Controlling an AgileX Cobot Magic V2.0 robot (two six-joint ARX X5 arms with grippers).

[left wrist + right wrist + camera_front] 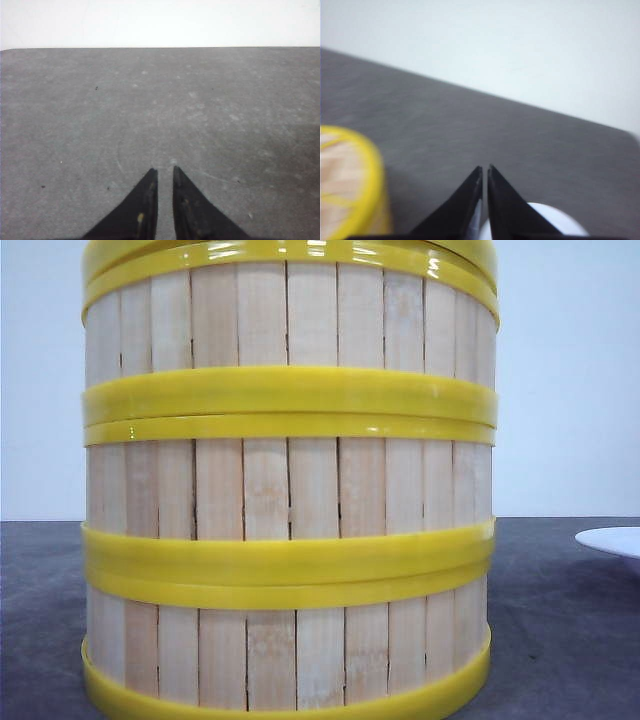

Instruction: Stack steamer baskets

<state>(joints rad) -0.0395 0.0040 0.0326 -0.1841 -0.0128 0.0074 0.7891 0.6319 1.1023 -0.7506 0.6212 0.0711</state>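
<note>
Three steamer baskets [288, 490] up in one column, filling the front view, bottom rim down on the tabletop [560, 640] close to its near edge. Pale upright bamboo slats, glossy yellow bands at each seam, walls lined up flush, no visible lean. More yellow rim crossing the very top, too cropped to tell whether lid or basket. Looks stacked already; little left but a check, by this reckoning.

Right gripper [485, 170] with fingers pressed nearly tip to tip, nothing between them, blurred. Yellow rim of the stack [367, 165] off to one side of those tips in the right wrist view, apart from them, not touching. Stack axis vertical, so any further move comes from above or the side.

White plate [612, 538] at the right edge of the tabletop, also peeking from under the right fingers [555, 220].

Left gripper [165, 172] likewise drawn almost together, empty, over bare grey surface, no basket in sight. Right arm judged the nearer one.
</note>
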